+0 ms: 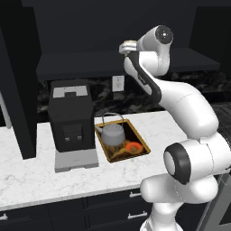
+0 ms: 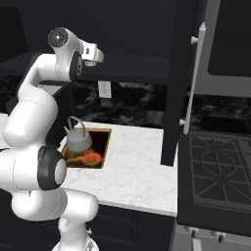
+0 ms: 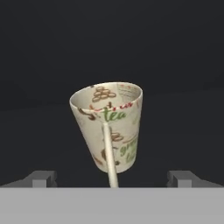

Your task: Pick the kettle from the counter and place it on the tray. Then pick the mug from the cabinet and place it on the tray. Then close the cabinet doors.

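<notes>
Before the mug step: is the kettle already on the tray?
Yes. The kettle stands upright inside the tray, its handle up.

I see open dark space all round the mug (image 3: 109,127) on the cabinet shelf (image 1: 81,63). Below, the coffee machine (image 1: 71,118) crowds the tray (image 1: 139,136) on its left; open counter lies on the right side.
</notes>
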